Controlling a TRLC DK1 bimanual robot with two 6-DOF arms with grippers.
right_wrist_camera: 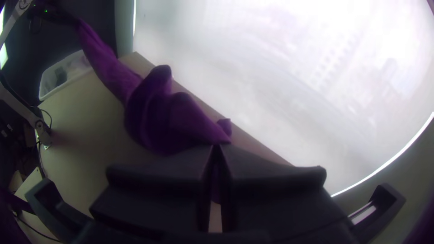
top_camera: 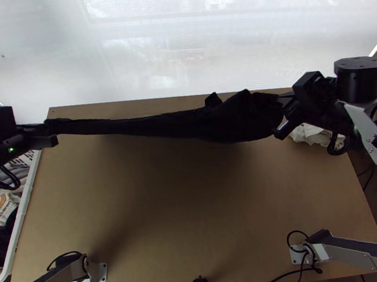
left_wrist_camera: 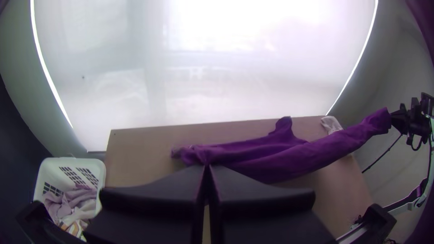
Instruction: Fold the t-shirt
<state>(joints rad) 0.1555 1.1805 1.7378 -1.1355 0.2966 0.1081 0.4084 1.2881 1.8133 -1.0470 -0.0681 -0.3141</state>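
Left hand [top_camera: 47, 132] closed tight, pinching one end of t-shirt [top_camera: 229, 121]; right hand [top_camera: 282, 113] closed too, gripping other end. And there's t-shirt, strung lengthwise between both, bunched, over far side of counter [top_camera: 194, 209]!

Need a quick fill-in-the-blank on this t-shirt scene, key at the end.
Counting the left gripper and the right gripper, the t-shirt is held by ____ grippers.
In the top view, the t-shirt is bulkier toward the ____ gripper.
The white basket stands beside the table, on the robot's ____ side.
Missing words: two; right; left.
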